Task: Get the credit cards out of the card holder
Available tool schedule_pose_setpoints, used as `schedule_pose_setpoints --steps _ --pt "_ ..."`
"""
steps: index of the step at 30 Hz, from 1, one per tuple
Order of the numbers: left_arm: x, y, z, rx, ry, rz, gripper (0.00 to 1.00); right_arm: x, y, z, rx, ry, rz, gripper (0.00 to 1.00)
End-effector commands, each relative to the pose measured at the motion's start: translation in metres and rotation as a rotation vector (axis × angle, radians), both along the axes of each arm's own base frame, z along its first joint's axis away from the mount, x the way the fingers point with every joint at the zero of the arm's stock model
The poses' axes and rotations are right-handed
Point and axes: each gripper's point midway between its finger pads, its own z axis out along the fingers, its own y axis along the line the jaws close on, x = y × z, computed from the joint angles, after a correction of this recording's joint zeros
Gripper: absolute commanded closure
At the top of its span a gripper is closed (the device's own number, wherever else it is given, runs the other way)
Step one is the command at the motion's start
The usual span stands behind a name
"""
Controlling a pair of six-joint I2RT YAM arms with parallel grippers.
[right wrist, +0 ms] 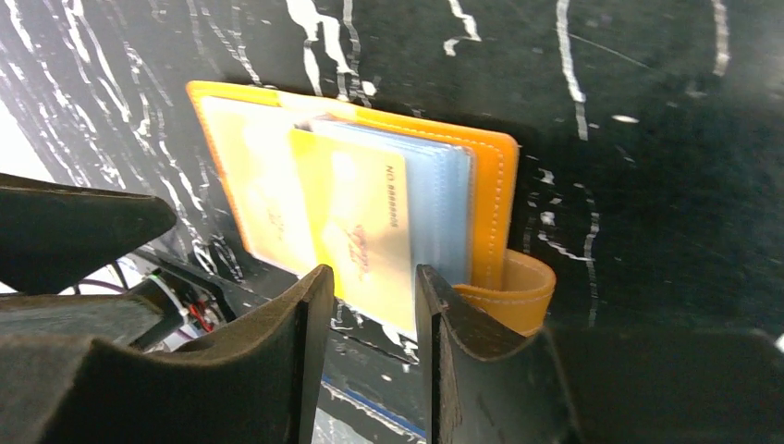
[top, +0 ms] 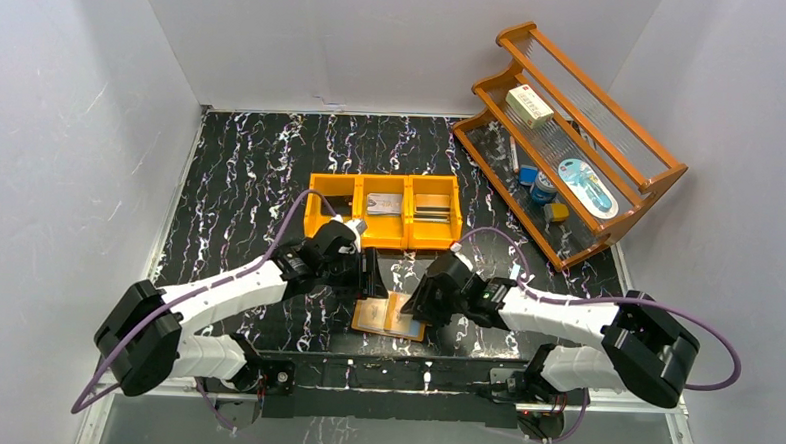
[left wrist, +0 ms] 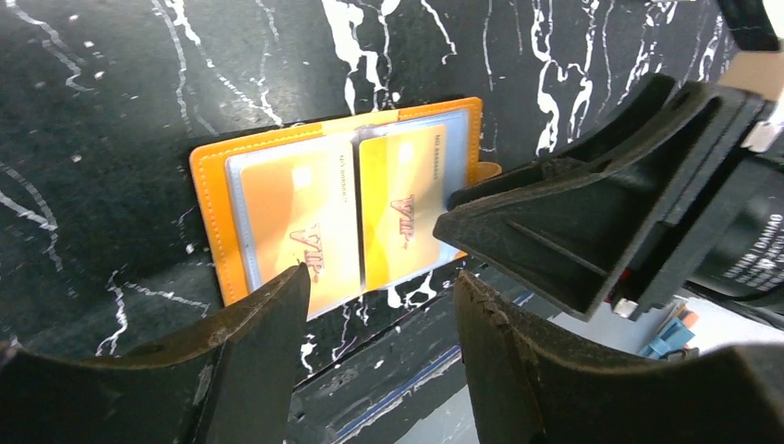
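From above we see a black, white-veined table (top: pixel 241 175) with two white arms reaching in from its near edge. On the left, the left gripper (top: pixel 369 276) sits just up and left of the card holder (top: pixel 396 304). The holder is a tan-orange wallet lying open and flat close to the near edge. It is between the two grippers and in front of an orange three-compartment bin (top: pixel 327 211).

The holder carries two gold credit cards (left wrist: pixel 319 185) with red lettering, each tucked into clear sleeves (right wrist: pixel 444 203). In the left wrist view, the left gripper's fingers (left wrist: pixel 268 314) are spread wide and pinch nothing. The holder's near edge lies across the gap between them. One tip is at the lower corner of the left card (left wrist: pixel 305 222), and the other is just past the lower edge of the right card (left wrist: pixel 402 199). We cannot tell whether either tip touches the holder.

To the right, the right gripper (top: pixel 424 301) is over the holder's right leaf. In its wrist view its fingers (right wrist: pixel 296 324) stand a narrow gap apart, and the near edge of the right card and its sleeve shows in that gap. The gap is far wider than the card, so nothing is pinched. The strap tab (right wrist: pixel 518 291) curls just beside the right-hand finger.

At far right, a wooden rack (top: pixel 674 172) holds a white box (top: pixel 529 106).
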Motion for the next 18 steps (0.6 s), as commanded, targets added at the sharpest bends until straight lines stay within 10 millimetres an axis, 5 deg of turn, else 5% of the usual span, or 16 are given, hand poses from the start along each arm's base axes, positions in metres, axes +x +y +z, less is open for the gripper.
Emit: schedule_pose_setpoints --steps 1,10,18 --pt "-0.005 -0.016 0.0 -0.071 0.038 -0.057 0.42 -0.006 -0.013 -0.014 -0.005 0.01 -0.026 0.54" --pt "-0.01 -0.032 -0.019 -0.106 0.111 -0.118 0.42 -0.013 -0.028 -0.041 -0.033 0.095 -0.065 0.62" --pt "-0.017 -0.023 -0.048 -0.056 0.177 -0.071 0.42 -0.022 -0.041 -0.055 -0.019 0.137 -0.097 0.62"
